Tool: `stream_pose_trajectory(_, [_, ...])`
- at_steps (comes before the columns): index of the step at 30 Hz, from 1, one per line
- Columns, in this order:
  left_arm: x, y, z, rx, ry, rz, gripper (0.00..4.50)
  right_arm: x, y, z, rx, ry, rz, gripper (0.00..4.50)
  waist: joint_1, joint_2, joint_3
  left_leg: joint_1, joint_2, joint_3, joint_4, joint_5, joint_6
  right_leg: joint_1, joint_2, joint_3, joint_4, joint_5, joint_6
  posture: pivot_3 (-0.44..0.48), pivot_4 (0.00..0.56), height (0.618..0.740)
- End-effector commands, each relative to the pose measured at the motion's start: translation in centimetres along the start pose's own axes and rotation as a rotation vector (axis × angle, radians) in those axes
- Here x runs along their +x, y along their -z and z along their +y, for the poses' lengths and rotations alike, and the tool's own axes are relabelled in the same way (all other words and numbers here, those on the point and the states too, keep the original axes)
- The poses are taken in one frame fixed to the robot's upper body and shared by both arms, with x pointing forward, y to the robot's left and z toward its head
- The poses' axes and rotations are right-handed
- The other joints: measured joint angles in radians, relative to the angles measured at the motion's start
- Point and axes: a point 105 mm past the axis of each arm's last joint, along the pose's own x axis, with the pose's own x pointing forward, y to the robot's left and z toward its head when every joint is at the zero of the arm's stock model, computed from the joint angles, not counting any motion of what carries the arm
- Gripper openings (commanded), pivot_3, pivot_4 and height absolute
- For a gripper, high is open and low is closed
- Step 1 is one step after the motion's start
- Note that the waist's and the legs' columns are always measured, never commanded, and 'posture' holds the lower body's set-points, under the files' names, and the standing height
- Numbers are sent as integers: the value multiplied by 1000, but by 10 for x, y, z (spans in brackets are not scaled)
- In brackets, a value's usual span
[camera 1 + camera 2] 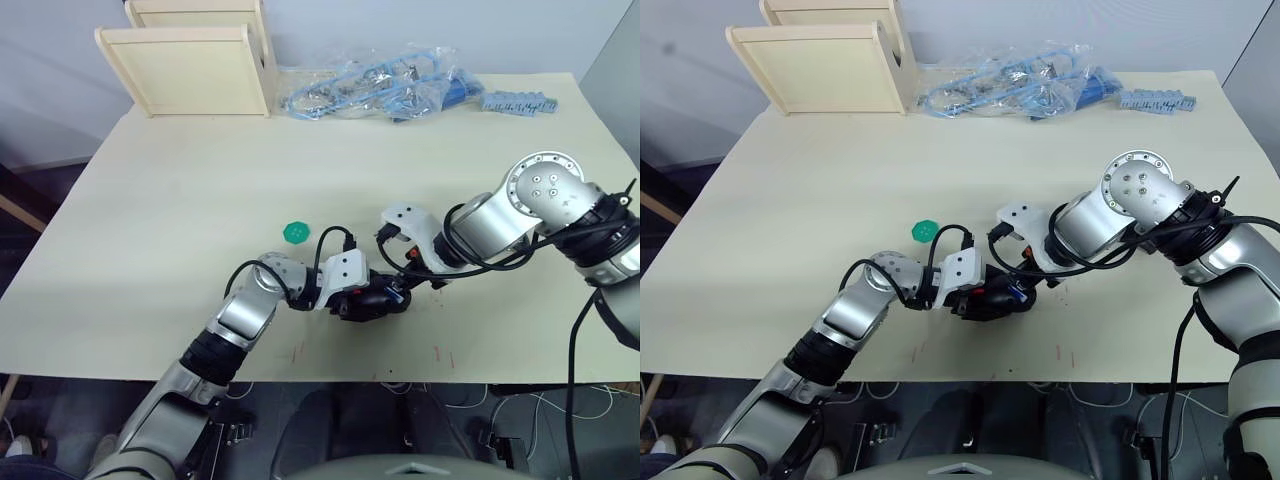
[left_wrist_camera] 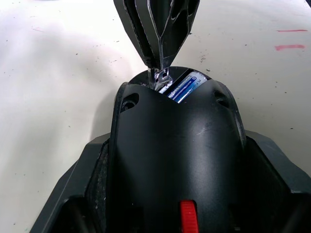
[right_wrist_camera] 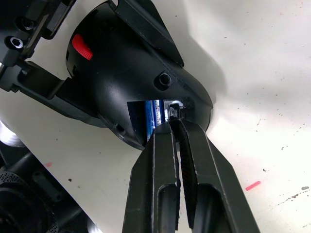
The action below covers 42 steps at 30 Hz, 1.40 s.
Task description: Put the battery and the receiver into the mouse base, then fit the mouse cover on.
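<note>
Seating the small metal receiver, pinched in the closed right gripper, beside the silver-and-blue battery already lying in the black oval mouse base, itself clamped by the left gripper near the beige table front edge. Next, judging: releasing, withdrawing, fetching the cover. Slot depth hidden behind fingertips.

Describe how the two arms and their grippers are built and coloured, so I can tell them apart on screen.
Both arms are silver-grey metal with black joint sections and loose black cables. The right arm has a large round silver joint cap with small holes. Each wrist carries a white housing. The left gripper and right gripper have plain black fingers.
</note>
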Motion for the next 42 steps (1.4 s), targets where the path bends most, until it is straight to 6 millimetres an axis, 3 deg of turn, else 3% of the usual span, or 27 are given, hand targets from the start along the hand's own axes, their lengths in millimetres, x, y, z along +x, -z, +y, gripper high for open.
stream_pose_trajectory(1, [8, 31, -13, -63, 38, 127, 2950, 8, 7, 2, -19, 12, 42, 0, 0, 1, -1, 0, 0, 0, 0, 0, 0, 0, 0, 0, 0, 0, 0, 0, 150, 740])
stream_pose_trajectory(16, [8, 29, -15, -80, 48, 138, 2950, 10, 10, -1, -70, 81, 95, 0, 0, 2, -4, 0, 0, -1, -1, 0, 0, 0, 0, -1, -1, 0, 0, 0, 150, 740])
stream_pose_trajectory(23, [9, 27, -17, -83, 49, 137, 2950, 6, 1, -5, -67, 145, 52, 0, -1, 2, -4, 0, 0, -1, -1, 0, 0, 0, 0, -1, -1, 0, 0, 0, 150, 740])
stream_pose_trajectory(42, [9, 27, -14, -87, 45, 136, 2950, 8, 3, -3, -67, 115, 68, 0, 0, 3, -4, -1, 0, -2, -1, 0, 0, 0, 0, -2, -2, 0, 0, 0, 150, 740])
